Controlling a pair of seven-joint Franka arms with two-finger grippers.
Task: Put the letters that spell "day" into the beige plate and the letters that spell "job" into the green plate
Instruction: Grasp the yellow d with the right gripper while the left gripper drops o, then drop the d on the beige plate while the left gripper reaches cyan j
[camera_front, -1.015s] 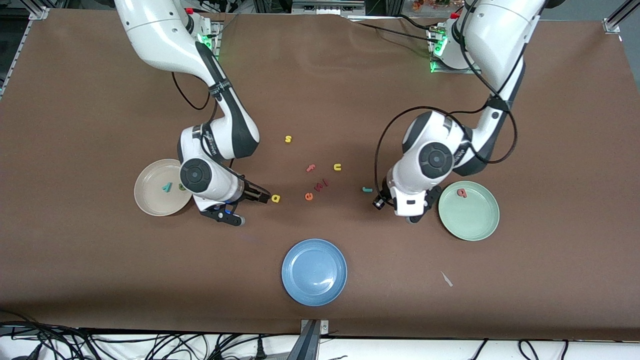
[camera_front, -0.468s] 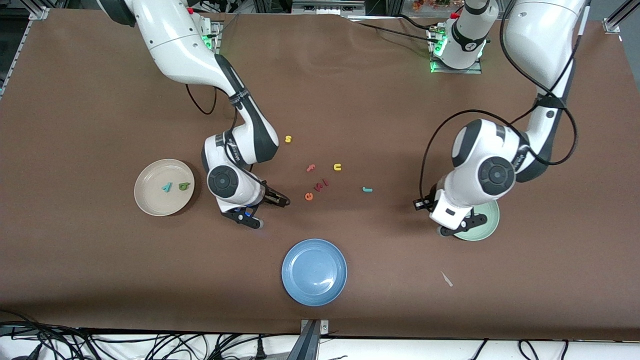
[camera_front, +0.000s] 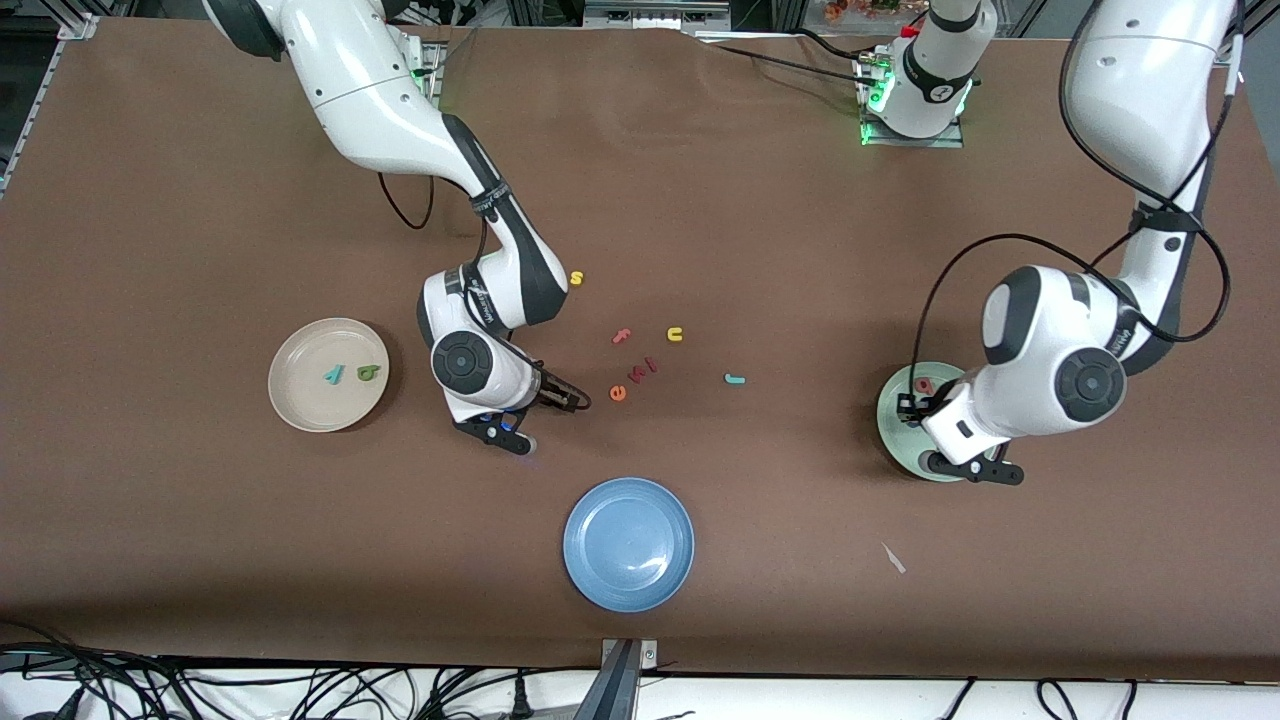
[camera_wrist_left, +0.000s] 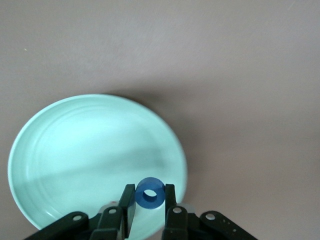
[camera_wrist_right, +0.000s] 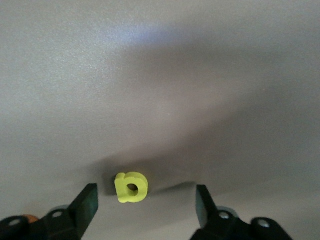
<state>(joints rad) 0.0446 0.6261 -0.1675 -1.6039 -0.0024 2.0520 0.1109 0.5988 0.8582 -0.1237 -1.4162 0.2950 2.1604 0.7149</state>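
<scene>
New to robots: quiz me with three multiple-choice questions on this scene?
1. Where is the small blue foam ring? A lying untouched; B in the left tool, over the pale green plate; C on another letter.
2. How many foam letters lie in the round beige plate? A none; B two; C four.
3. The right tool at the yellow foam letter a is: A open, astride it; B shut on it; C lifting it.
Key: B, fingers pinch it; B, teal y, green d; A, gaps either side.
</scene>
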